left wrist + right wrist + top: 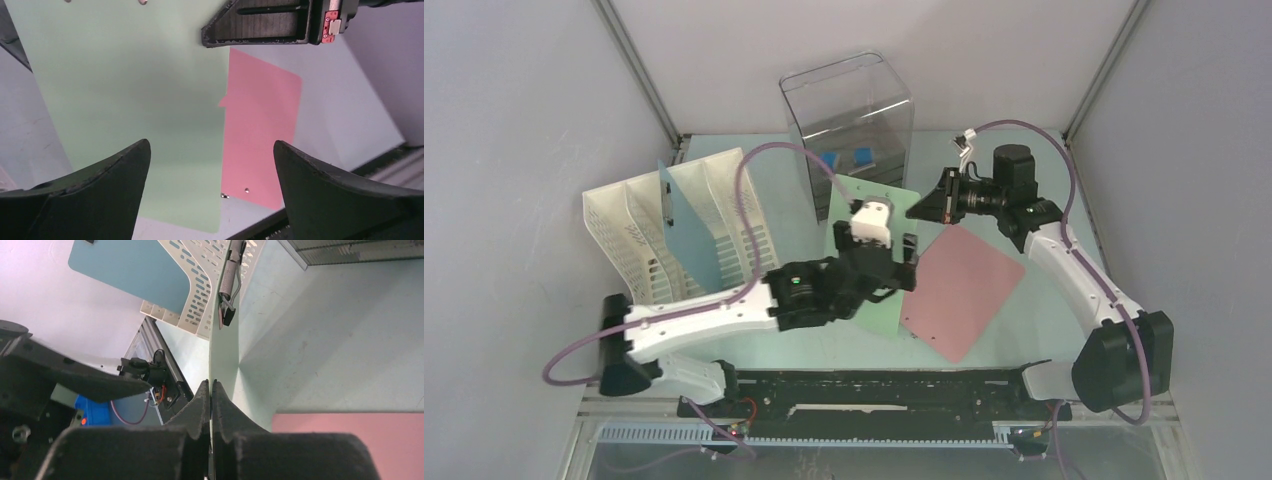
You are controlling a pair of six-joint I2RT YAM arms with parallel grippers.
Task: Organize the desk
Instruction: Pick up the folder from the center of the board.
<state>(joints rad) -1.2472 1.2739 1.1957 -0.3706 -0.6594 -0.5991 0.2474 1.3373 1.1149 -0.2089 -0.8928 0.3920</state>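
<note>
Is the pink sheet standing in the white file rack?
No, the pink sheet lies flat on the desk, while the white file rack holds a blue sheet.

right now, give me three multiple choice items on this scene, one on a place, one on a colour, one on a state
1. Where is the blue sheet?
A. standing in the white file rack
B. crumpled in a bin
C. hung from a hook

2. What colour is the sheet that the right pincer pinches?
A. yellow
B. green
C. white

3. How does the left pincer stand?
A. shut on a pen
B. shut on nothing
C. open, with nothing gripped

Answers:
1 A: the top view shows the blue sheet upright between the rack's dividers.
2 B: the right wrist view shows the fingers closed on the thin edge of the green sheet.
3 C: the left wrist view shows its fingers wide apart above the green sheet.
</note>
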